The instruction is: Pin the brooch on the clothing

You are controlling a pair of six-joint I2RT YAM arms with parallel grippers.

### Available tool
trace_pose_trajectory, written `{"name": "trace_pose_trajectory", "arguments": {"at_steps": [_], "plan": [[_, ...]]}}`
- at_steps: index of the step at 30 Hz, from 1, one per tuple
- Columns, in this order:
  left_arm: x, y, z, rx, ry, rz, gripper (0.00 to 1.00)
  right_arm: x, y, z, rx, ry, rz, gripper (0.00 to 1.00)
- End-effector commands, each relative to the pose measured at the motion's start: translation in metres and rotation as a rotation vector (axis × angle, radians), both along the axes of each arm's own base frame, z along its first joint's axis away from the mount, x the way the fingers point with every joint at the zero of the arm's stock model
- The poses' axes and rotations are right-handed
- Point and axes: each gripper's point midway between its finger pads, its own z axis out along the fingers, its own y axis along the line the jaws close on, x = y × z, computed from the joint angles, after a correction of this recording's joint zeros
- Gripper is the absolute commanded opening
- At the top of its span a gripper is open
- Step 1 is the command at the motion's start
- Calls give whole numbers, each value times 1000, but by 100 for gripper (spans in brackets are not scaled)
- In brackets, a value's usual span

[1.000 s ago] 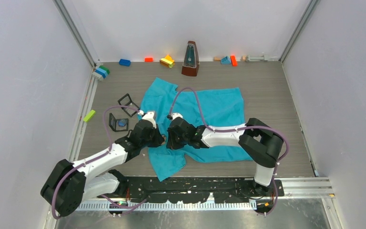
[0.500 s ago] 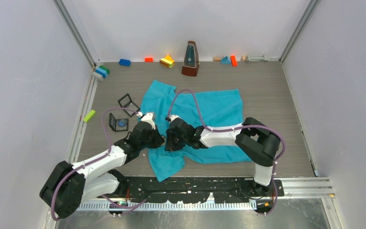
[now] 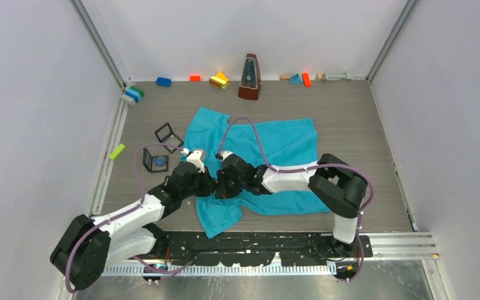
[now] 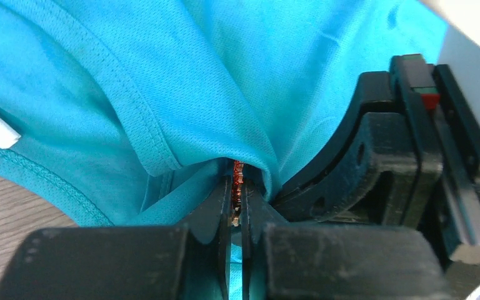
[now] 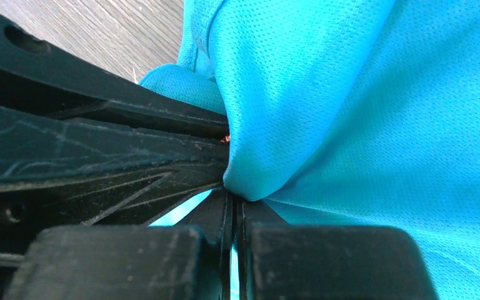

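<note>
Brooch (image 4: 237, 182): a small orange-gold piece pinched at the tips of the left gripper (image 4: 237, 211), jaws nearly closed on it. A fold of the teal T-shirt (image 4: 181, 81) drapes right over those tips and hides most of the piece.

The right gripper (image 5: 232, 203) is clamped narrow on a pinch of the same fabric and holds the fold up. The left gripper's black fingers lie right against it on its left, with a red speck of the brooch showing between them. From above, the two grippers meet tip to tip over the near-left part of the T-shirt. The rest of it lies spread out beyond them and to their right.

Progress, my read: the brooch is in hand and at the cloth, and the fold is presented. I can't tell whether the pin has gone through; the fold hides it. Left to do: pierce, close the clasp, release.

Versus a second ago: both grippers have shifted only slightly and are still close together. Both grips are unchanged, and the T-shirt's outline has barely shifted.
</note>
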Motion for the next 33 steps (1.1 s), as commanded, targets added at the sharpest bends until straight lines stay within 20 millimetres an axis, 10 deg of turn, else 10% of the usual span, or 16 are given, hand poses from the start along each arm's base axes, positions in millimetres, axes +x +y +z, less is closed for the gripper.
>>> {"name": "trace_pose_trajectory", "arguments": {"at_steps": [1,7,15,23,33], "plan": [[7,-28,46,-144,-142,-108,0,-1,20,15,63,-28,48,1],[8,-12,42,-99,-120,-29,0,0,14,42,91,-59,34,3],[10,-1,41,-84,-77,48,0,-7,-32,96,88,-158,-7,44],[9,0,42,-100,-66,61,0,-3,-75,112,86,-240,-101,61],[6,-6,54,-174,-101,45,0,7,-47,115,255,-250,-142,61]]}}
